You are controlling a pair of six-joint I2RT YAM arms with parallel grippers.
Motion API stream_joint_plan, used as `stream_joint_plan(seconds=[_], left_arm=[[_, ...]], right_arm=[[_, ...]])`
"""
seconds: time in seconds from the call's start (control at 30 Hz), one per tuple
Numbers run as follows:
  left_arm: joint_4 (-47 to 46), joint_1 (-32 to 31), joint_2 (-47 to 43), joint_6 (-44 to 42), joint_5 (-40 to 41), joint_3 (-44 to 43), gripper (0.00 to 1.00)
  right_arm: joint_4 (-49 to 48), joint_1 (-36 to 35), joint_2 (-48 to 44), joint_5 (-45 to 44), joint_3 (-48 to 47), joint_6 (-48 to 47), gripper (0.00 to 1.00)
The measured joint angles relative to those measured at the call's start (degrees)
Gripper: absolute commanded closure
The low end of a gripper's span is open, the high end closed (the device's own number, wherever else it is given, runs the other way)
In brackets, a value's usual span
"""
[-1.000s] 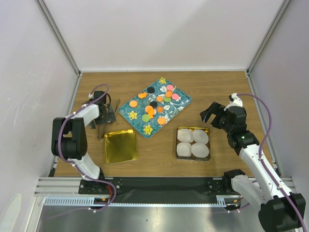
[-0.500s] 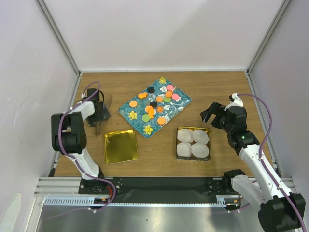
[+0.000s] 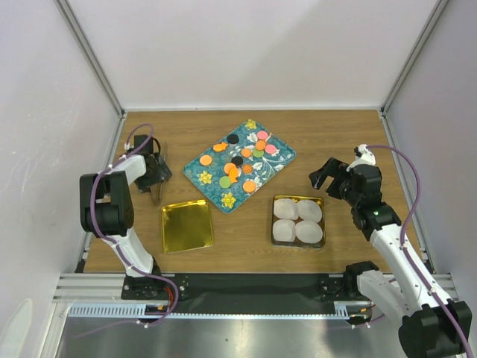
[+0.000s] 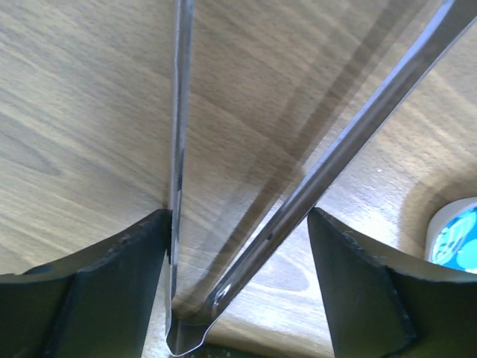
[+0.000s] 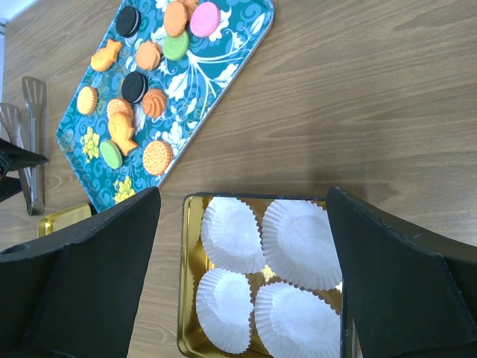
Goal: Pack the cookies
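The cookies [image 3: 242,158], small orange, green, pink and black discs, lie on a teal floral tray [image 3: 279,155] at mid-table; in the right wrist view the cookies [image 5: 143,88] show at the upper left. Metal tongs [image 4: 179,149] lie on the wood at the left. My left gripper [image 4: 238,224] is open and straddles their hinge end: the left finger touches one arm, the right finger touches the other. From above, the left gripper [image 3: 153,170] hides most of the tongs [image 3: 156,195]. My right gripper [image 3: 323,175] hangs open and holds nothing.
A gold tin [image 3: 299,198] holds several white paper cups [image 5: 298,242] just below the right gripper [image 5: 242,195]. A shallow empty gold tin [image 3: 186,225] sits in front of the tray, near the tongs. Cage walls close in both sides.
My left gripper has shifted a little toward the back over the tongs, turning as it went. The right arm, tray and tins have not moved.
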State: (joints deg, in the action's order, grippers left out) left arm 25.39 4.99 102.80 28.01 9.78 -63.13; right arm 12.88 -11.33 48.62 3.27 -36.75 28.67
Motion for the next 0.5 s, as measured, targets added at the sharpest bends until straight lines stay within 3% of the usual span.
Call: stream_joint_plan(seconds=[0.5], left_arm=[[2.4,0.0,3.8,-5.6,3.2,-5.1,0.03]], right_arm=[[0.0,0.0,-0.4,0.3,0.0,0.0,0.00]])
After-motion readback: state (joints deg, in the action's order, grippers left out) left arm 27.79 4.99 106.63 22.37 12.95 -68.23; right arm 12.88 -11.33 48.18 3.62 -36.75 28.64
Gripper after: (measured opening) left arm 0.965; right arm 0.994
